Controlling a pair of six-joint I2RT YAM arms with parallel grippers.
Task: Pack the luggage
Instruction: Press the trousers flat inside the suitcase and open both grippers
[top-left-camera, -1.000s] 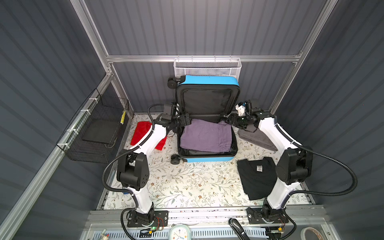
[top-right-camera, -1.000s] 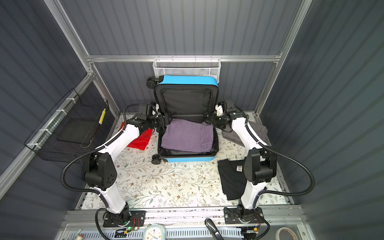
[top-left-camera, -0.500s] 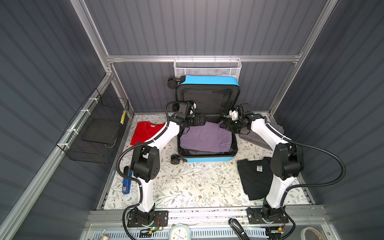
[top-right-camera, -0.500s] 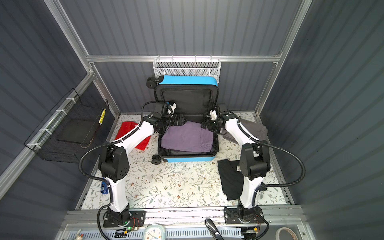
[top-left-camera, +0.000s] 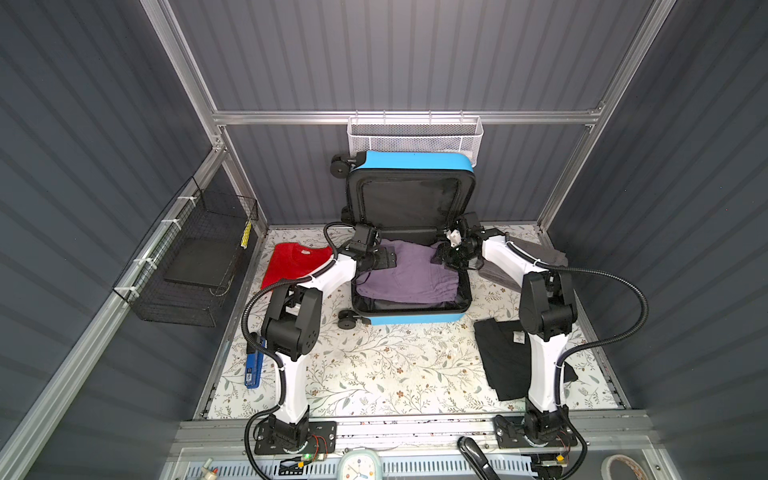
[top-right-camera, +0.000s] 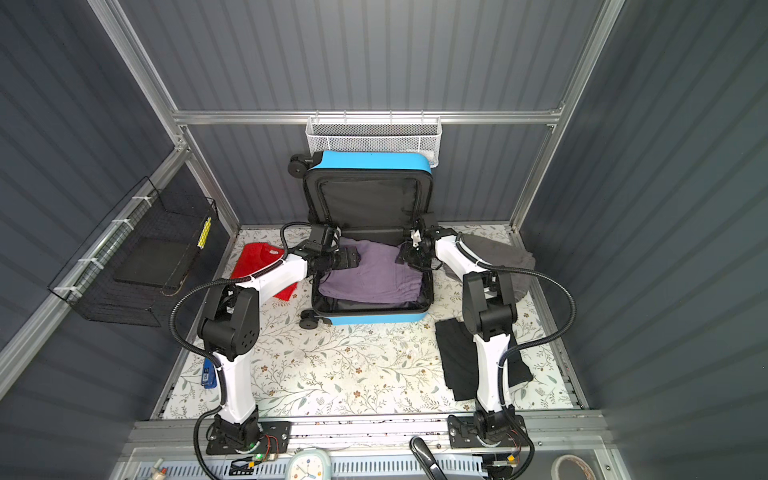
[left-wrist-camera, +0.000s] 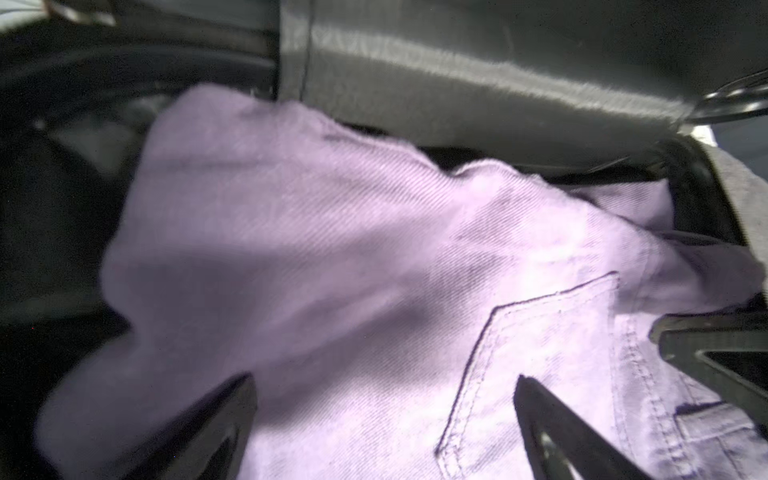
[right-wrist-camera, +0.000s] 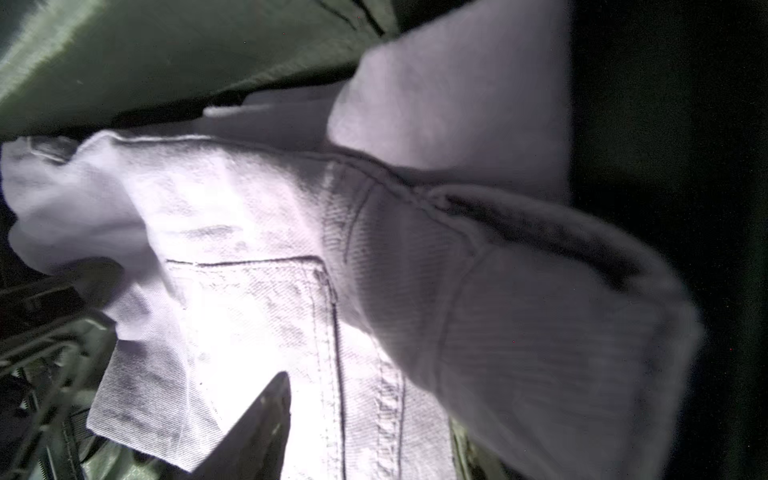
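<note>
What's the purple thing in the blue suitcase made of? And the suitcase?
The folded purple garment looks like cotton denim: diagonal twill weave, stitched pocket seams. The bright blue suitcase seems smooth hard plastic; its black lining looks like slightly shiny woven fabric.

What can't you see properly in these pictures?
- Under the purple trousers in the suitcase: in both top views the trousers cover whatever lies below.
- Right jaws: the right wrist view shows one blurry finger, so a grip cannot be told.
- Grey cloth: in both top views the right arm hides part.
- Blue thing by the left arm: too small to name.
</note>
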